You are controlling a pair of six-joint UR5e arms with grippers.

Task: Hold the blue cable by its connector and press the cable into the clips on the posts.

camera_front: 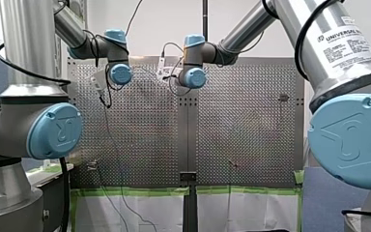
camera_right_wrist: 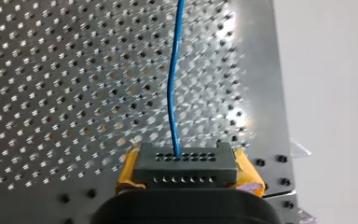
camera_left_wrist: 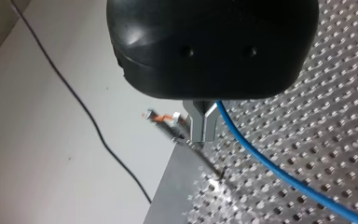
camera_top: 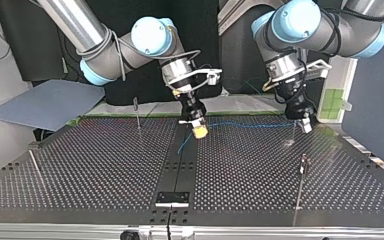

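The blue cable (camera_top: 250, 124) hangs stretched between my two grippers above the far part of the perforated table. In the right wrist view my right gripper (camera_right_wrist: 187, 161) is shut with its yellow pads (camera_right_wrist: 251, 176) on the grey connector (camera_right_wrist: 186, 171), and the cable (camera_right_wrist: 172, 93) leaves it ahead. In the top view that gripper (camera_top: 199, 131) stands near the middle. My left gripper (camera_left_wrist: 204, 134) has its metal fingers shut on the cable (camera_left_wrist: 270, 169), right beside a post's clip (camera_left_wrist: 165, 122). In the top view it (camera_top: 305, 125) is at the right.
Other thin posts stand on the table: one at the back left of the top view (camera_top: 137, 111), one nearer at the right (camera_top: 304, 164). Another, looking slanted, stands at the left. A black strip (camera_top: 177, 170) runs down the table's middle.
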